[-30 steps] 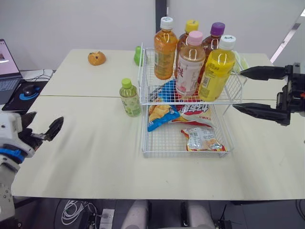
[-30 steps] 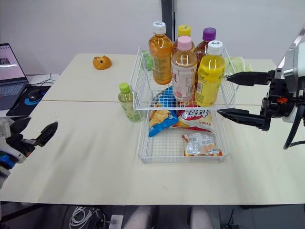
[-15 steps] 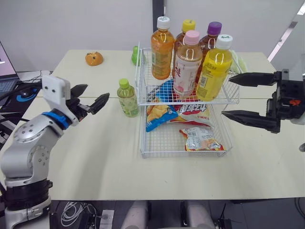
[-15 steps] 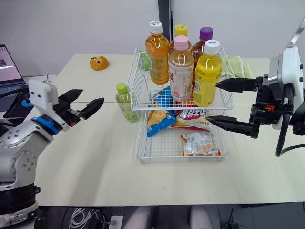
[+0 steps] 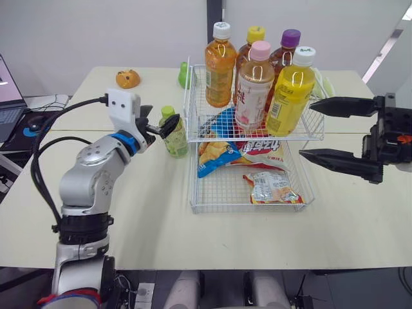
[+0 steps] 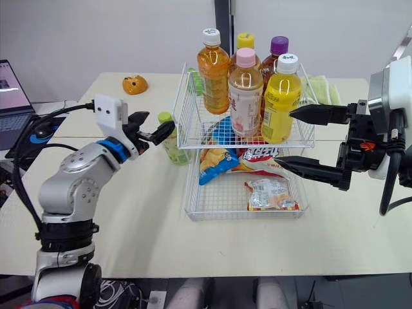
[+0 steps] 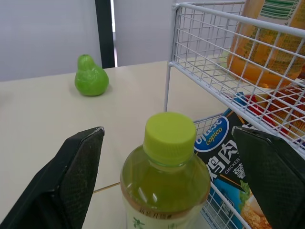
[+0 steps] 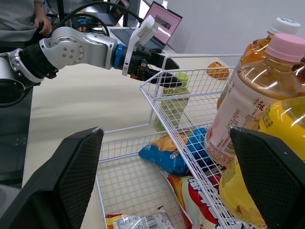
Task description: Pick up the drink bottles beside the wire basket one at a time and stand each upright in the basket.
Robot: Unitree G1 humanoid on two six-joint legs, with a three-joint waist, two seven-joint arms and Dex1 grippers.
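Bottle [image 7: 164, 183], clear plastic, round lime cap, between left gripper's [image 7: 167, 136] textured fingers [image 7: 76, 176]

A big cream table [image 5: 148, 212] sits in the middle of the room. A thin line [image 5: 61, 131] runs across its top, where two parts meet. Behind it is a plain pale wall [image 5: 96, 32] with a dark post [image 5: 215, 9] going up it. A grey bar [image 5: 389, 48] slants across the far right corner. On the left, an open laptop [image 6: 14, 87] sits on a white desk. The floor [image 5: 322, 286] under the table is dark, with white cords [image 6: 119, 293] on it.
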